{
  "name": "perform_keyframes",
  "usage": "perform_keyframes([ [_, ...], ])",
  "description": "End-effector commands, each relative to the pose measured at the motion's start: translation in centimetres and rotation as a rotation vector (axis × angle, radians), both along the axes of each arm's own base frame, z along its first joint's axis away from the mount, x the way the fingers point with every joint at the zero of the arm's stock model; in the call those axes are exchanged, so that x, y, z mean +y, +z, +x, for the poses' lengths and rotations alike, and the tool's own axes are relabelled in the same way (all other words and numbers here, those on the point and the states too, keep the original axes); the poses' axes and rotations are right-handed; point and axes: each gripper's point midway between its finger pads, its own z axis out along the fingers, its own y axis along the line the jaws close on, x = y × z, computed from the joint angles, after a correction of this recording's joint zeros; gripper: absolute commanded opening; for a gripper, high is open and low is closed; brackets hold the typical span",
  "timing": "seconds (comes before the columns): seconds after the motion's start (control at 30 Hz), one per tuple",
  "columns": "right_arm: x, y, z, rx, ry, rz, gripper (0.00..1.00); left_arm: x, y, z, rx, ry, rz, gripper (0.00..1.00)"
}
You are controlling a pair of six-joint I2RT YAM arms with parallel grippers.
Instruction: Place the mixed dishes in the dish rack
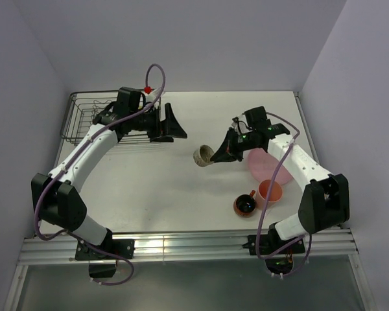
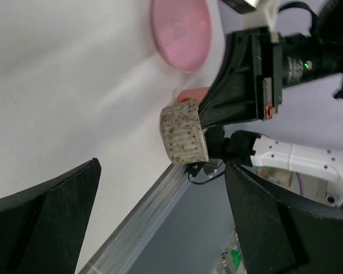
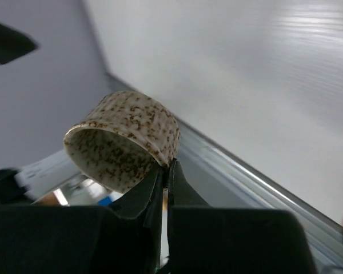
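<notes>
The small beige-grey round cup [image 1: 203,155] is in the air above the middle of the counter [image 1: 155,188], tipped on its side with its mouth facing the left edge. It appears to be held off the surface. The right fingers [image 3: 166,171] are closed on its rim, one inside the cup and one outside.

The large flat pink plate [image 1: 272,170] lies toward the right edge, partly under the right arm. The salmon-pink cup [image 1: 270,191] stands near the near-right corner, and the small orange-red mug [image 1: 245,205] stands just beside it.

The dish rack [image 1: 84,116] fills the far-left corner. The left fingers [image 1: 175,126] are spread wide with nothing between them, beside the rack, pointing toward the speckled cup.
</notes>
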Motion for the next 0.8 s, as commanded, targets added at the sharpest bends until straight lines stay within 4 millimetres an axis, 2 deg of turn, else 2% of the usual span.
perform_keyframes([
  [0.0, 2.9, 5.4, -1.5, 0.066, 0.080, 0.339, 0.00, -1.8, 6.0, -1.3, -0.184, -0.152, -0.146, 0.99],
  [0.03, 3.4, 6.5, -0.8, 0.010, 0.095, 0.402, 0.00, -2.1, 7.1, -1.6, -0.233, -0.181, -0.161, 0.99],
  [0.07, 3.6, 6.9, -1.2, 0.104, 0.056, 0.453, 0.00, -2.5, 7.6, -2.0, -0.251, -0.211, -0.172, 0.99],
  [0.1, 3.9, 8.5, -0.9, 0.033, 0.101, 0.528, 0.00, -3.0, 8.0, -2.6, -0.271, -0.239, -0.177, 0.99],
  [0.13, 4.0, 9.2, -1.0, 0.040, 0.104, 0.563, 0.00, -3.2, 8.8, -2.9, -0.316, -0.254, -0.180, 0.99],
  [0.17, 4.0, 9.7, -1.3, 0.114, 0.074, 0.599, 0.00, -3.2, 9.0, -3.0, -0.331, -0.259, -0.181, 0.99],
  [0.23, 4.1, 11.1, -1.2, 0.059, 0.099, 0.658, 0.00, -3.3, 9.8, -3.2, -0.364, -0.270, -0.193, 0.99],
  [0.27, 4.2, 11.0, -1.4, 0.136, 0.067, 0.678, 0.00, -3.4, 9.9, -3.3, -0.370, -0.278, -0.196, 0.99],
  [0.3, 4.2, 12.1, -1.4, 0.049, 0.096, 0.725, 0.00, -3.6, 10.2, -3.7, -0.381, -0.297, -0.204, 0.99],
  [0.33, 4.4, 12.9, -1.7, 0.040, 0.102, 0.763, 0.00, -3.7, 10.3, -3.9, -0.392, -0.305, -0.203, 0.99],
  [0.37, 4.4, 12.5, -1.6, 0.192, 0.045, 0.803, 0.00, -3.9, 10.5, -4.0, -0.412, -0.312, -0.208, 0.99],
  [0.4, 4.2, 14.5, -2.4, 0.073, 0.104, 0.880, 0.00, -3.8, 10.8, -4.6, -0.428, -0.324, -0.220, 0.99],
  [0.43, 4.3, 15.3, -2.3, 0.083, 0.092, 0.926, 0.00, -3.8, 11.1, -4.8, -0.440, -0.327, -0.228, 0.99],
  [0.47, 4.3, 15.3, -2.0, 0.161, 0.065, 0.952, 0.00, -3.8, 11.3, -4.9, -0.458, -0.329, -0.234, 0.99],
  [0.63, 5.0, 16.9, -2.6, 0.131, 0.110, 0.976, 0.00, -3.6, 11.3, -4.7, -0.484, -0.321, -0.216, 0.99],
  [0.77, 5.5, 17.2, -2.8, 0.175, 0.110, 1.012, 0.00, -4.0, 12.0, -5.2, -0.497, -0.351, -0.249, 0.99],
])
